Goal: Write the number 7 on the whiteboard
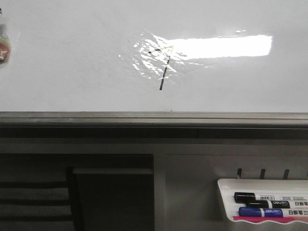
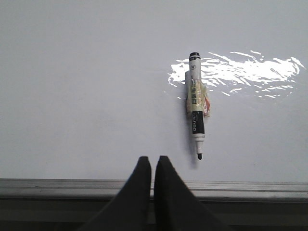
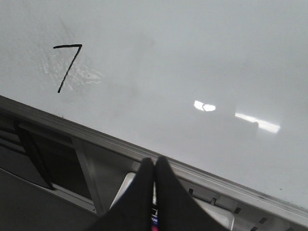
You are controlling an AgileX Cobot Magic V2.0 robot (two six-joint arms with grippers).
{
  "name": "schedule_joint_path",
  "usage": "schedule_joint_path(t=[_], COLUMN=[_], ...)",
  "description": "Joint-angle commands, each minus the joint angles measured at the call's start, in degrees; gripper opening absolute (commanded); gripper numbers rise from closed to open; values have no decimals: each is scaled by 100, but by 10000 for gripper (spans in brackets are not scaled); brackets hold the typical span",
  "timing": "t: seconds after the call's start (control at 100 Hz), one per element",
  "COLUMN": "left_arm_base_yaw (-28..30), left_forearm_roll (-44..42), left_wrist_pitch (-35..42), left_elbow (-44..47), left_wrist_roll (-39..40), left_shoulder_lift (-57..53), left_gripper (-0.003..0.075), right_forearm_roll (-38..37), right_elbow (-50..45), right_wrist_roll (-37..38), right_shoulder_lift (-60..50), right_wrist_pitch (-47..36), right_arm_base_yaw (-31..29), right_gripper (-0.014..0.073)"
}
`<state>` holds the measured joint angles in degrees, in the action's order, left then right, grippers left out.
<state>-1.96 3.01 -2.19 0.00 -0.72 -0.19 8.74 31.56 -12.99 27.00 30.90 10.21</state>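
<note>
Black fingers on both arms read pressed together with nothing between them: left gripper (image 2: 152, 166) sits just off the rail, right gripper (image 3: 154, 166) sits off the board over the tray (image 1: 226, 192).

Marker (image 2: 195, 108) lies on the whiteboard (image 2: 86, 86) near the left gripper, apart from it, uncapped. Long axis runs roughly square to the rail (image 2: 57, 185), tip toward the rail and the fingers, butt toward the glare. It has some tape wrapped round mid-body.

7 (image 3: 67, 66) is on the board, close to the rail and well apart from the right gripper: short top bar, longer downstroke slanting toward the rail. In the front view it sits mid-board in the glare, bar faint, stroke clear.

Judgement: writing step looks done, digit legible, marker set down. What's left is arms clear of the board. Any touch-up would need the left to open, close on the barrel above the tape and lift it.
</note>
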Motion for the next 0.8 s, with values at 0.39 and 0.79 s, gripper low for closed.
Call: schedule_joint_path(t=[0.39,0.79], left_arm_base_yaw=[-17,-17], left_forearm_roll=[25,25], left_wrist_pitch=[460,460], left_elbow=[196,196], left_wrist_roll=[-12,-12], left_shoulder_lift=[-100,-100], left_gripper=[-20,-20], right_forearm_roll=[44,84], right_elbow=[8,-2226], right_wrist_roll=[-7,-7], right_shoulder_lift=[-288,-2264], right_wrist_pitch=[-434,-2453], right_arm_base_yaw=[-69,-1298], right_gripper=[-71,-71])
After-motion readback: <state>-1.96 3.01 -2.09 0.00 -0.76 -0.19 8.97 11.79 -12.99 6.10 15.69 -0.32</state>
